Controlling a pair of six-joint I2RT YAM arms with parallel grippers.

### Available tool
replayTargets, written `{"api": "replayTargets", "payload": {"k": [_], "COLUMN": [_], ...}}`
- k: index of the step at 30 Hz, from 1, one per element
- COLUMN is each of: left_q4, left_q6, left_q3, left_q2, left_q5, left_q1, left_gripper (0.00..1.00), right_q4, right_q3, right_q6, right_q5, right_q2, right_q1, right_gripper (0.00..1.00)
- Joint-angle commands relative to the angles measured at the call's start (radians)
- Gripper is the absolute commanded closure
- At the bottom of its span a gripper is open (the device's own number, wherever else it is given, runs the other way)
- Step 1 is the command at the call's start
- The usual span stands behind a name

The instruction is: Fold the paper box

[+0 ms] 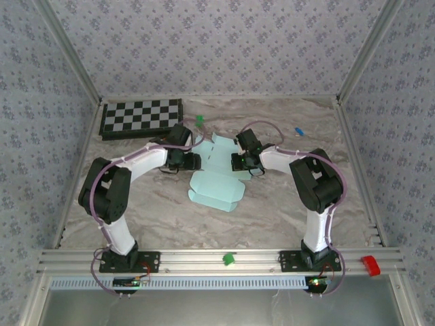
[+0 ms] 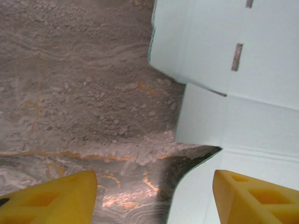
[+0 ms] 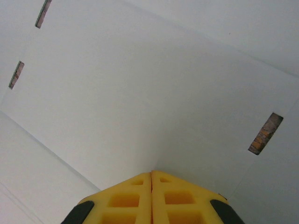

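The marbled table spreads before you inside its patterned walls, with both of your arms reaching in from the near rail toward its middle. A black-and-white checkerboard lies flat at the far left corner. The paper box, a pale blue die-cut sheet with its flaps spread, lies unfolded at the table's centre, between your two wrists and well apart from the checkerboard.

Your left gripper sits at the sheet's left edge. In its wrist view the left gripper stands wide, holding nothing: one yellow finger hangs over bare table, the other over the pale card, and the curved edge of a flap runs between them. A narrow slot shows in the panel beyond.

Your right gripper sits at the sheet's right side. Its wrist view shows the right gripper closed, yellow fingertips pressed together, with the card spread across everything beyond them. Whether any card is pinched between them you cannot tell.

A red piece and a green piece sit on the near rail. A small green item lies just beyond the sheet, and a tiny blue item at the far right.
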Motion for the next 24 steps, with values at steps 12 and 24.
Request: {"api": "replayTargets", "payload": {"k": [12, 24], "left_q4": [0.112, 0.131], "left_q6": [-0.056, -0.064], "left_q3": [0.070, 0.073], "left_q2": [0.100, 0.113], "left_q5": [0.108, 0.170], "left_q1": [-0.004, -0.004], "left_gripper": [0.41, 0.55], "right_q4": [-0.115, -0.117], "right_q3": [-0.032, -0.036], "right_q6": [-0.007, -0.003], "right_q5": [0.031, 0.036], "right_q2": [0.011, 0.014], "right_q1": [0.019, 0.019], "right_gripper": [0.92, 0.92]}}
